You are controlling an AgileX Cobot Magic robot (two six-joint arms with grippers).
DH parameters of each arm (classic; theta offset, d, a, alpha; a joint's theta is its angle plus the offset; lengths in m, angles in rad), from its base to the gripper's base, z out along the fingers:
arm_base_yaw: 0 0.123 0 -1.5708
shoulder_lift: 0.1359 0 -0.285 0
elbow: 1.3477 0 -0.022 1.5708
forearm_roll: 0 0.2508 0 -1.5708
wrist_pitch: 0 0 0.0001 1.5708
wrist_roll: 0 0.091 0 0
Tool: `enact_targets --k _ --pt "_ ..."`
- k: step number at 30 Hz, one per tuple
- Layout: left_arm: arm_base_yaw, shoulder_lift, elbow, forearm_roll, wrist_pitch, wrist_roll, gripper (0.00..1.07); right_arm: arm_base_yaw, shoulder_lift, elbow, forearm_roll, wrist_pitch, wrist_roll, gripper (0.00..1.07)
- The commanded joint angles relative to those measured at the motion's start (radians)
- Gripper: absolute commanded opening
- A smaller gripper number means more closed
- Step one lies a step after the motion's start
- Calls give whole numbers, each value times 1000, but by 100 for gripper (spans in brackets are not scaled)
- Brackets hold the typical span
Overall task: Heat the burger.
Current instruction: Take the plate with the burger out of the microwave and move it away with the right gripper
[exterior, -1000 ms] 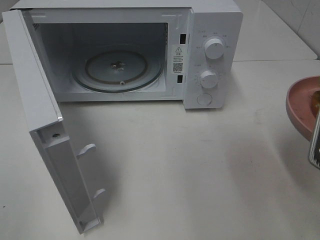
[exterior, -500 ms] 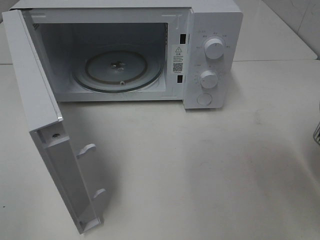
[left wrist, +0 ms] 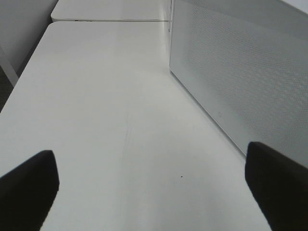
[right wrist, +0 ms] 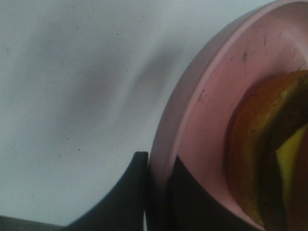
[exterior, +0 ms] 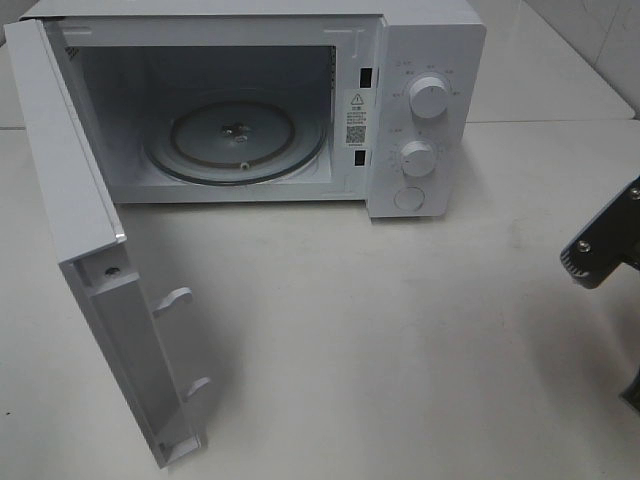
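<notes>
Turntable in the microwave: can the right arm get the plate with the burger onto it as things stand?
Probably yes: the door is swung wide open, the glass turntable is bare, and the right gripper is shut on the pink plate carrying the burger.

Looks like a lab or test bench made up as a kitchen corner. Toward the back edge of a plain white table [exterior: 400, 340], a white microwave [exterior: 425, 110] with its door [exterior: 90, 250] swung wide, a glass turntable [exterior: 235, 140] inside, two dials and a warning sticker on the front. Behind the table, pale tiled wall [exterior: 600, 30] at the far right corner. A second white tabletop [left wrist: 110, 9] butted against the first, seam visible. Bare surfaces, no cupboards or sink in sight. At the right edge, part of a black robot arm [exterior: 605, 250].
</notes>
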Motion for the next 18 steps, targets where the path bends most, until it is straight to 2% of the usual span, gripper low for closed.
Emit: enact_targets --k 1,9,18 --pt "1 -20 3 -1 -8 -6 100 -5 80 -7 -126 -8 187 4" --pt "1 -20 3 -1 -8 -6 100 -5 218 -8 -178 -62 452 6" --pt "1 -20 3 -1 -8 -6 100 -5 350 -8 -265 -155 591 7"
